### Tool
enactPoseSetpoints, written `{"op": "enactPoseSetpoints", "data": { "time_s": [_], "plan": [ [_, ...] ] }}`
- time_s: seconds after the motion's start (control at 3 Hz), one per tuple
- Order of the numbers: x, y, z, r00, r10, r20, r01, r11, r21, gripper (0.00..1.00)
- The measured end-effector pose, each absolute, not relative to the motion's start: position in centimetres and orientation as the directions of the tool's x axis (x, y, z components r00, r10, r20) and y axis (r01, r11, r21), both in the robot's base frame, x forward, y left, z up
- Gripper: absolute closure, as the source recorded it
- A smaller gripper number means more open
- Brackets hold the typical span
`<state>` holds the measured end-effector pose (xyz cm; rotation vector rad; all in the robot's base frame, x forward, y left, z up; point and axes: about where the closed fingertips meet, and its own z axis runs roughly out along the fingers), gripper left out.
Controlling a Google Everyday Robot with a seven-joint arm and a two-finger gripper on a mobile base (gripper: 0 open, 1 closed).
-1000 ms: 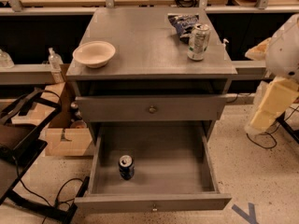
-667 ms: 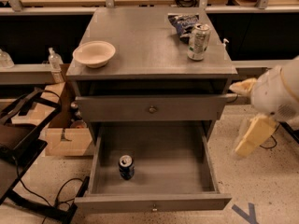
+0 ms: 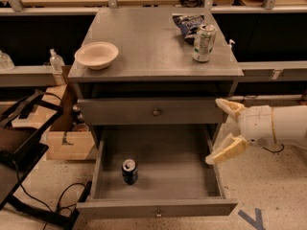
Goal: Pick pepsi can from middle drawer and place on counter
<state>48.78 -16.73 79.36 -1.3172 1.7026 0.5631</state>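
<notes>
The pepsi can (image 3: pixel 129 171) stands upright in the open middle drawer (image 3: pixel 158 208), near its left front corner. The counter (image 3: pixel 148 47) is the grey top of the cabinet above it. My gripper (image 3: pixel 217 131) comes in from the right at the drawer's right side, level with the closed upper drawer front. Its two cream fingers are spread apart and hold nothing. It is well to the right of the can and above the drawer floor.
On the counter stand a beige bowl (image 3: pixel 96 55) at the left, a silver-green can (image 3: pixel 204 43) and a dark chip bag (image 3: pixel 188 24) at the back right. A cardboard box (image 3: pixel 67 140), cables and a black frame lie on the floor to the left.
My arm has moved left and down from beside the cabinet, bringing the open gripper to the right edge of the drawer. The can and the counter items have not moved.
</notes>
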Motion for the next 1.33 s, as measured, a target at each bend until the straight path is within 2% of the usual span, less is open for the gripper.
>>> {"op": "enactPoseSetpoints", "data": {
  "time_s": [0.67, 1.33],
  "plan": [
    [49.5, -14.8, 78.0, 0.024, -0.476, -0.879, -0.939, 0.292, -0.183, 0.00],
    [53.0, -8.9, 64.2, -0.006, -0.301, -0.954, -0.956, 0.281, -0.082, 0.00]
  ]
}}
